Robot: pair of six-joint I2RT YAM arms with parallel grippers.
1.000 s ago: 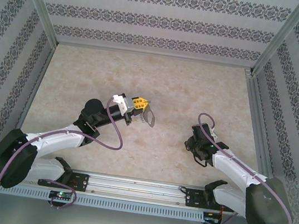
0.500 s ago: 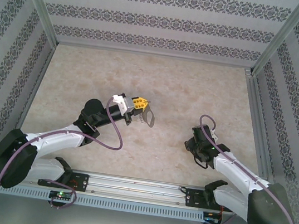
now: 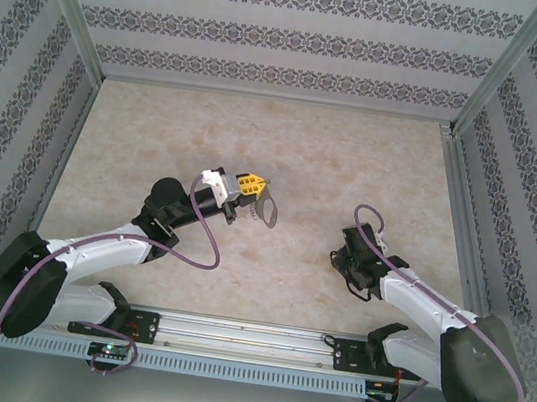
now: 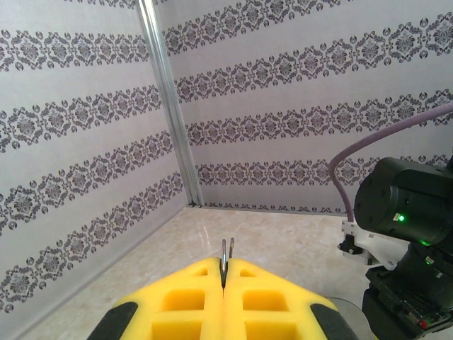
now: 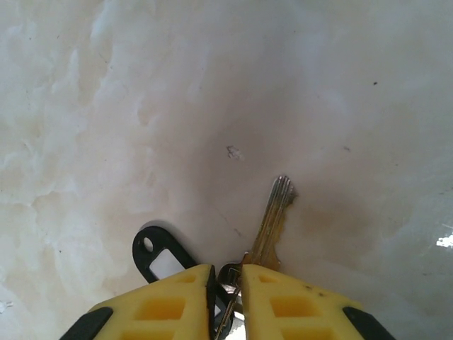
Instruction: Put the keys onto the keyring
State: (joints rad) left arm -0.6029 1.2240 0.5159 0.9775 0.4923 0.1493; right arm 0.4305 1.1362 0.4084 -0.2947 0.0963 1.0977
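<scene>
My left gripper (image 3: 254, 185) hangs above the table's middle, shut on the keyring (image 3: 267, 210), whose thin silver loop dangles off its tips. In the left wrist view the yellow fingers (image 4: 225, 263) are pressed together and two thin ends of the keyring (image 4: 226, 249) stick up between them. My right gripper (image 3: 340, 260) is down at the table on the right. In the right wrist view its jaws (image 5: 228, 269) pinch the head of the keys (image 5: 274, 212), with the metal blade pointing away along the table. A black tag (image 5: 157, 253) with a pale window lies beside the left finger.
The beige marble-look table (image 3: 287, 143) is enclosed by patterned walls with metal corner posts (image 3: 70, 5). A purple cable (image 4: 368, 149) and a dark arm joint (image 4: 410, 202) sit at the right of the left wrist view.
The right gripper has narrowed its jaws onto the key's head and shifted slightly left. The left arm and the keyring have stayed still.
</scene>
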